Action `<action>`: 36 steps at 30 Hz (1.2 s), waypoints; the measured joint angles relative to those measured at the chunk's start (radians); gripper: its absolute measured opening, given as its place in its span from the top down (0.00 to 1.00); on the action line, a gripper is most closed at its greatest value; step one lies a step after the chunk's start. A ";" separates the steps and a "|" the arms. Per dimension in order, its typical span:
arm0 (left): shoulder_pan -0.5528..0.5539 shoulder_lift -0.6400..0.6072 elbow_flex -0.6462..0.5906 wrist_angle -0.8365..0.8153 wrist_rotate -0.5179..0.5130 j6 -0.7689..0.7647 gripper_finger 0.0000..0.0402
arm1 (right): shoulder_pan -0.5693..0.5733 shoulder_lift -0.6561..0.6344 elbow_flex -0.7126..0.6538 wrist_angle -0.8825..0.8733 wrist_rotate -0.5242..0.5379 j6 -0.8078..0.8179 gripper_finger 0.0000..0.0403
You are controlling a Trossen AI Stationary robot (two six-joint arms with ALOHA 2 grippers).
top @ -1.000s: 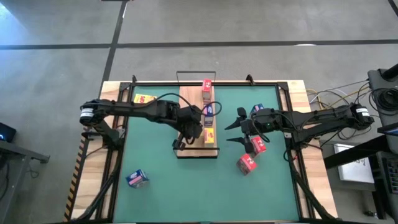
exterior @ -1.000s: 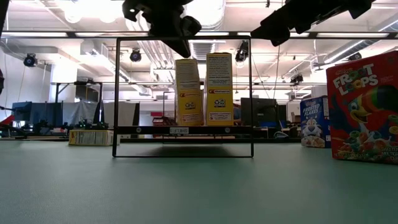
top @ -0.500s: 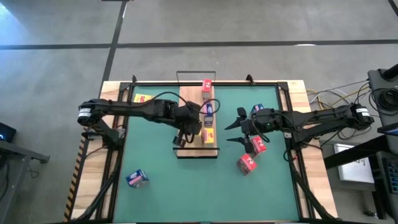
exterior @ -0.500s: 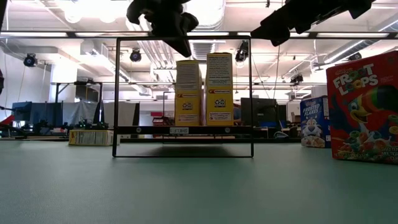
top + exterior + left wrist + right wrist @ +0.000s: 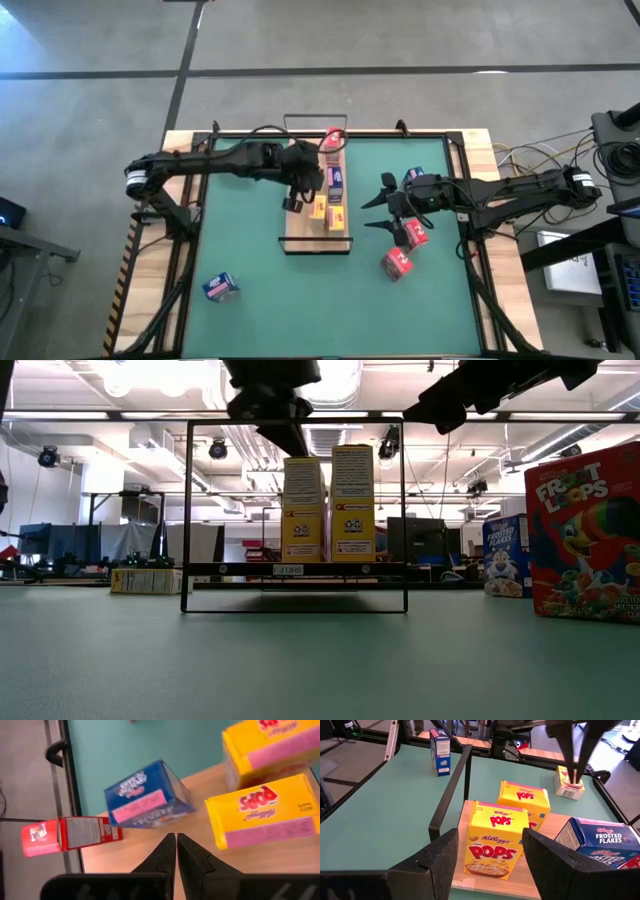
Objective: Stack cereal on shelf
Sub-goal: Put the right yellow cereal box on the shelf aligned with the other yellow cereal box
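Right now the left end effector hangs over the shelf w/ fingers pressed together, empty, just beside the blue box and yellow boxes. Risk: a sideways swing clips a standing box and topples it. Right end effector, fingers apart, empty, waits near two red boxes on the worktop; another blue box lies well apart.

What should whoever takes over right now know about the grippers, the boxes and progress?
Left gripper: shut, empty, over the shelf.
Right gripper: open, empty, just right of the shelf.
Done, four on the shelf: two yellow boxes, shelf blue box, shelf red box at the far end.
Left, five on the green mat: loose yellow box, two loose blue boxes, two loose red boxes.
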 joint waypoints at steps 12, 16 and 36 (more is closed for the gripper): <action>0.030 0.039 -0.009 -0.004 0.047 0.000 1.00 | 0.000 0.000 0.000 -0.004 0.000 0.000 0.48; 0.030 0.046 -0.013 -0.007 0.048 -0.010 1.00 | 0.000 0.000 0.000 -0.006 0.000 0.000 0.48; -0.012 0.050 -0.014 -0.039 0.105 -0.108 1.00 | 0.000 0.000 0.000 -0.007 0.000 -0.001 0.48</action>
